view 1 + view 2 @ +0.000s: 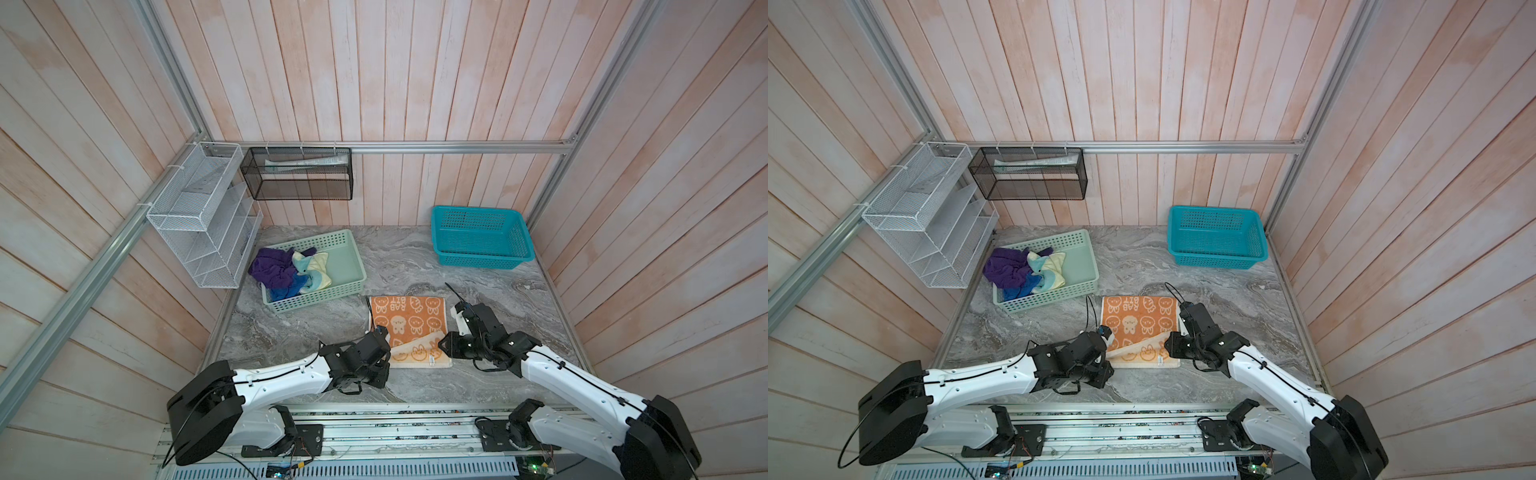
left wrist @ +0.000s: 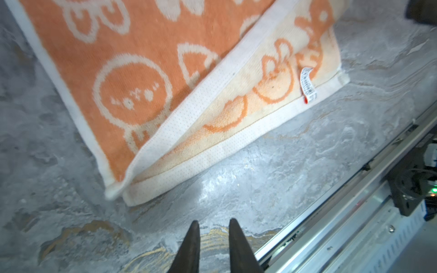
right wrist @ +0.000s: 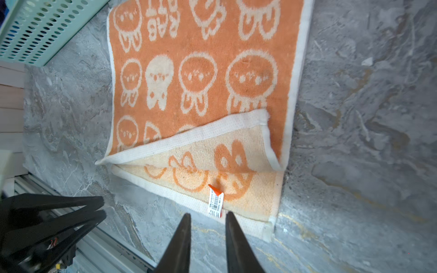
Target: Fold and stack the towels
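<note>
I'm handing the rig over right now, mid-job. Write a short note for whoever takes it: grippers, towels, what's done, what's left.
Left gripper: open, empty, just off the orange towel's near corner on its own side.
Right gripper: open, empty, at the towel's near edge by the label.
Orange towel: on the table between the arms, near edge flipped over in a skewed partial fold, pale underside up.
Purple towel, blue towel and teal-yellow towel: bunched in the mint basket.
Teal basket: far right, no towel in it.
Done: one towel laid out, fold begun.
Left: finish that fold, fold the other three, stack all four.
</note>
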